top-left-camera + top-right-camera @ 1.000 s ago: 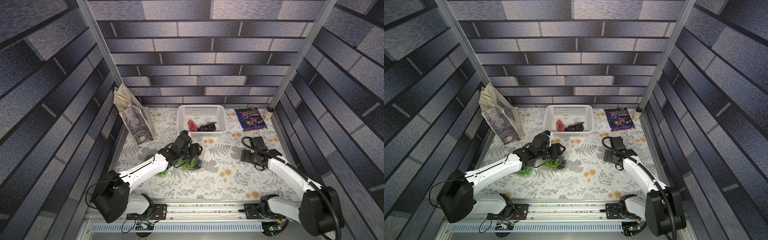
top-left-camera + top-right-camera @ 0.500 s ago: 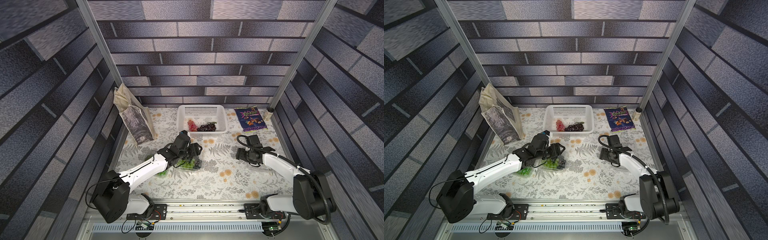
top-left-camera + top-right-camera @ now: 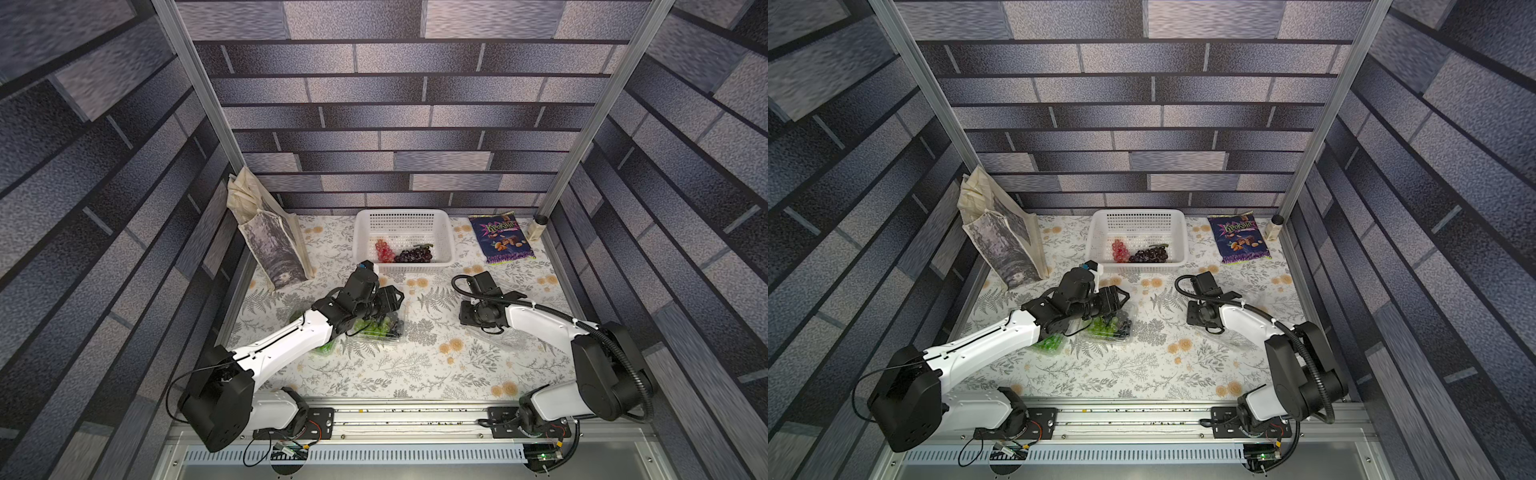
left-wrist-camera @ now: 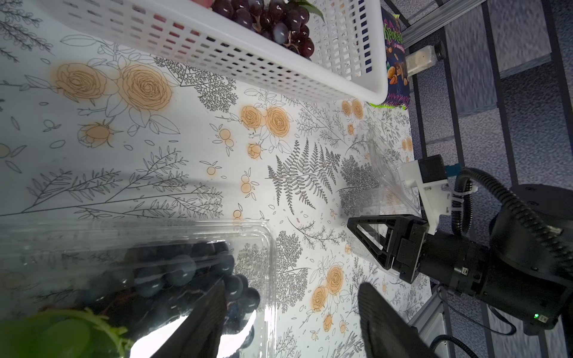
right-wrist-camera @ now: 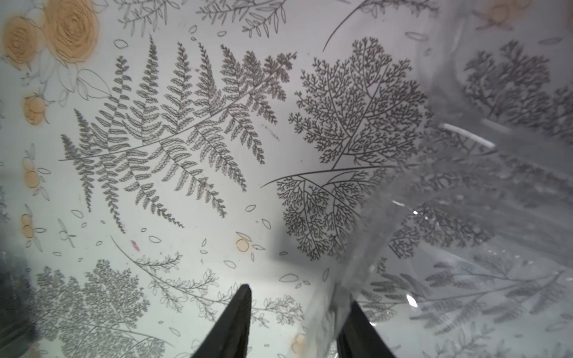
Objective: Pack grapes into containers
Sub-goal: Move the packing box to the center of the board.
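- Three clear boxes stand on the worktop: two hold fruit and one is bare.
- Left fingers hang spread over the mixed box of green and black grapes and hold nothing. One finger lies above its clear lid, the other beyond its edge. I judge they are placed to press or steady that lid. Whether it is latched cannot be told.
- The green-grape box sits just beside the mixed box, partly under the left arm. It looks set aside as done.
- Right fingers are half drawn together about a raised thin edge of the empty box. The plastic rests against one finger and a gap shows at the other, so there is no firm pinch yet. The likely purpose is to take hold of that edge and ready the box for filling.
- The red bunch and dark purple bunch lie side by side in the white basket at the back, still unpacked.
- Caution: the thin plastic may buckle or slip when pinched.
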Robot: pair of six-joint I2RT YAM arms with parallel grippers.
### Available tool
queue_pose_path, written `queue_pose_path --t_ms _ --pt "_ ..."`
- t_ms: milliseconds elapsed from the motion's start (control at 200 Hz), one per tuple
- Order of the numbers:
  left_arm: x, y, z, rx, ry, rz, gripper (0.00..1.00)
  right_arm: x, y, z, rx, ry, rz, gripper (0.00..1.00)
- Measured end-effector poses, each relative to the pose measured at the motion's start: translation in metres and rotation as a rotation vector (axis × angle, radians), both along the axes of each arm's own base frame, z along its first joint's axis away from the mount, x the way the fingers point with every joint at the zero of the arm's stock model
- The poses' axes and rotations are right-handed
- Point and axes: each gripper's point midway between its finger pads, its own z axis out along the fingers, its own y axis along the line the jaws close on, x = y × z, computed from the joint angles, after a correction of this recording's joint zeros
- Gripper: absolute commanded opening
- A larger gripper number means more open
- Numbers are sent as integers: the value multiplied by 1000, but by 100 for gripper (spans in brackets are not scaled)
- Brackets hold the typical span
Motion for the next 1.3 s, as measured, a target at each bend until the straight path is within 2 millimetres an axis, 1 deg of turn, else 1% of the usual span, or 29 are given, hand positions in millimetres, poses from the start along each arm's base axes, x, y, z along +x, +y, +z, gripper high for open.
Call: queue_pose_path --t_ms 105,306,461,586,681,892,1107,1247,1297 --pt "-1 3 0 -3 0 7 70 4 13 7 -4 -23 30 31" --pt "-1 9 3 -13 -6 24 70 5 45 17 5 -53 107 28" --pt "-1 17 9 -24 -18 41 70 -1 71 18 16 -54 158 27" --pt "-3 23 12 -30 -26 51 70 -7 96 14 27 -50 202 26" --pt "-5 25 14 -32 -31 52 70 -12 111 12 38 -47 224 26" --pt "-5 27 14 -33 -31 59 70 -21 131 14 55 -47 254 24" --pt "-5 27 14 -33 -31 59 70 -40 154 17 72 -44 324 24" --pt "-5 27 15 -34 -33 59 70 -46 160 18 75 -41 348 25" --pt "-5 27 15 -35 -34 59 70 -49 161 18 75 -37 356 27"
